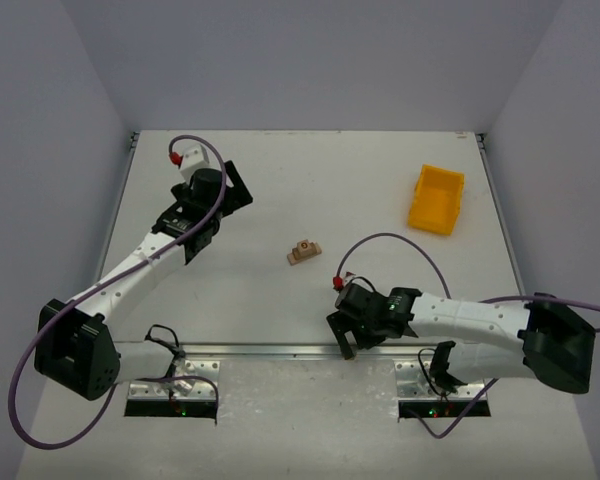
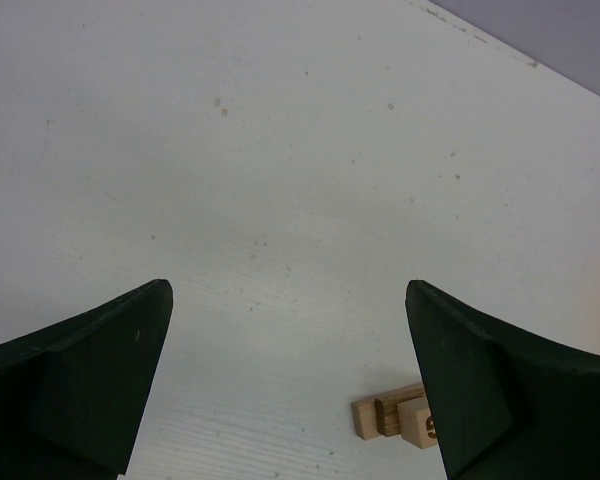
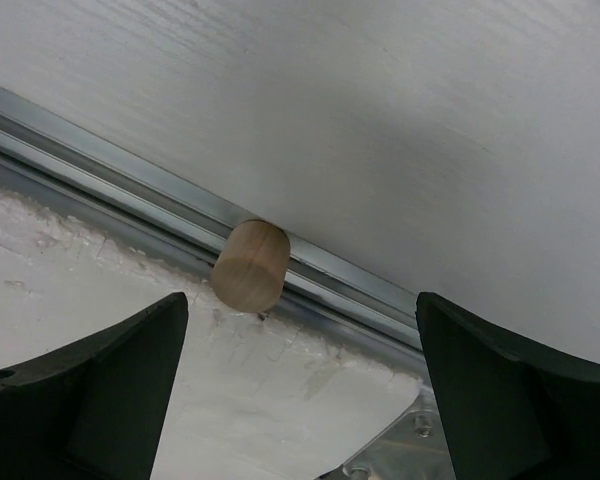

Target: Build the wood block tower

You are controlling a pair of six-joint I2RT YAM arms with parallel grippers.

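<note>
The wood block tower stands mid-table: a flat pale plank with a small pale block and a darker piece on it. In the left wrist view the tower sits low right, partly hidden behind my right finger. My left gripper is open and empty, up and left of the tower, well apart from it. My right gripper is open and empty at the table's near edge. It points at a small round wooden cylinder lying on the metal rail, between the open fingers, nearer the left one.
A yellow plastic bin stands at the back right. A metal rail runs along the table's near edge, with a rough white surface below it. Grey walls enclose the table on three sides.
</note>
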